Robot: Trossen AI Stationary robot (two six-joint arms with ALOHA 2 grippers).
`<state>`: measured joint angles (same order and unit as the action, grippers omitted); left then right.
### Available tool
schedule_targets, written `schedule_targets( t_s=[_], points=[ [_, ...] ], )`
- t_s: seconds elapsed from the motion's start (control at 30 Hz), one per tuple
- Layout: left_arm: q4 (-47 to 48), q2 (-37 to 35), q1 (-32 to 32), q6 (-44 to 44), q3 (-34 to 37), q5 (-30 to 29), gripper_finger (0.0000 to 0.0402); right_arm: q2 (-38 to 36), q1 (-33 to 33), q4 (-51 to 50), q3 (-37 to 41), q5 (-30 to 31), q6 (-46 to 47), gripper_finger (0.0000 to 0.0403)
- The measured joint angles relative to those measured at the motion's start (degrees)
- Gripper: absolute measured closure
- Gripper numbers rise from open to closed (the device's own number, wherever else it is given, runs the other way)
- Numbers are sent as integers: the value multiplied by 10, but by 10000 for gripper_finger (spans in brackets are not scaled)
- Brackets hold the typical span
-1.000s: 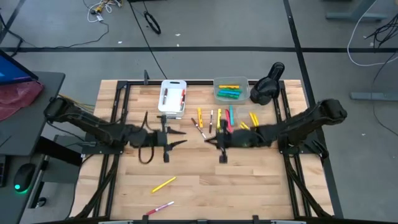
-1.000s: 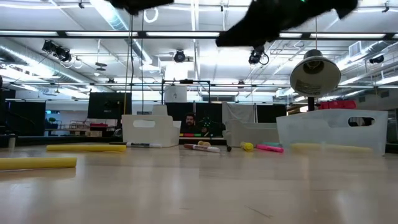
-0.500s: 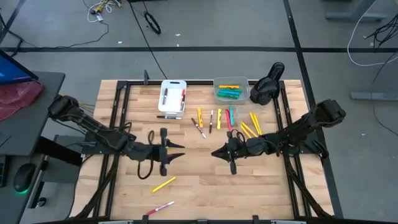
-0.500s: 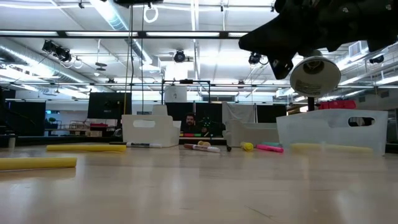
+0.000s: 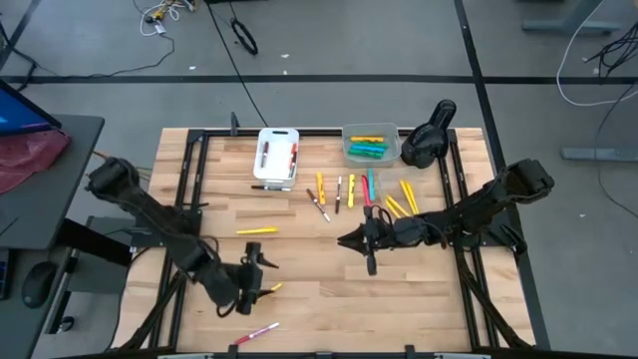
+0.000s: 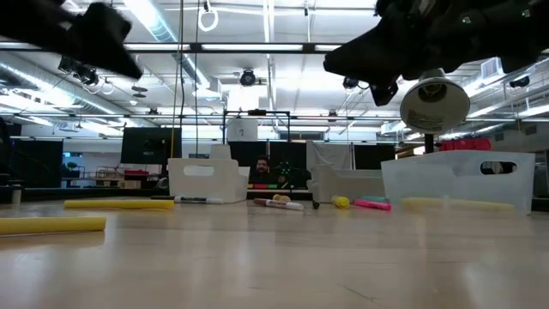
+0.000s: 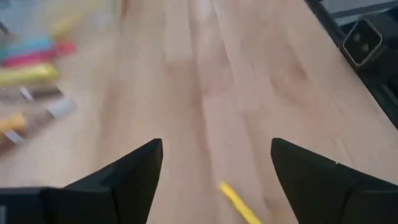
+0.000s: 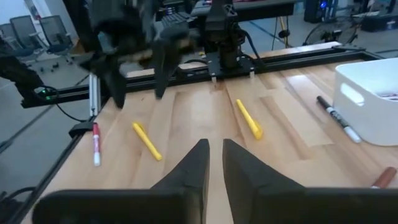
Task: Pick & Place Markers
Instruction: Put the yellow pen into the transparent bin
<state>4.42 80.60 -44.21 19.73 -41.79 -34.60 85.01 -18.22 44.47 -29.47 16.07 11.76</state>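
Overhead, left gripper [image 5: 261, 277] spreads above a yellow marker [image 5: 271, 289].

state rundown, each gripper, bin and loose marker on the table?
left gripper: open wide, empty, above a yellow marker near the table's front.
right gripper: nearly shut, empty, mid-table.
white bin: upright, markers inside.
clear bin: upright, yellow and green markers inside.
second yellow marker: lying flat, left of centre.
red and white marker: lying flat at front edge.
marker cluster: loose, flat, below the bins.
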Motion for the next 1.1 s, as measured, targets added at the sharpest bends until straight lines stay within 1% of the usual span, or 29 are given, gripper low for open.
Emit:
schedule_targets(
  t_s=[0.2,0.33,0.43,0.57,0.7,0.83,0.93,1.1],
  points=[
    [3,93,-36,168,0,1,98,0,9,1,0,0,-2,353],
    [25,143,-54,257,0,1,105,0,9,1,0,0,-3,353],
    [50,170,-68,325,0,11,110,0,9,1,0,0,-3,353],
    [69,189,-83,383,0,-4,123,0,9,1,0,0,-3,353],
    [47,190,-86,415,33,-9,148,0,9,1,0,0,-3,353],
    [23,187,-82,421,59,-20,182,0,9,1,0,0,-3,353],
    [20,187,-69,399,62,-20,217,0,9,1,0,0,-3,353],
    [2,187,-35,345,63,-15,289,0,9,1,0,0,-3,353]
  ],
)
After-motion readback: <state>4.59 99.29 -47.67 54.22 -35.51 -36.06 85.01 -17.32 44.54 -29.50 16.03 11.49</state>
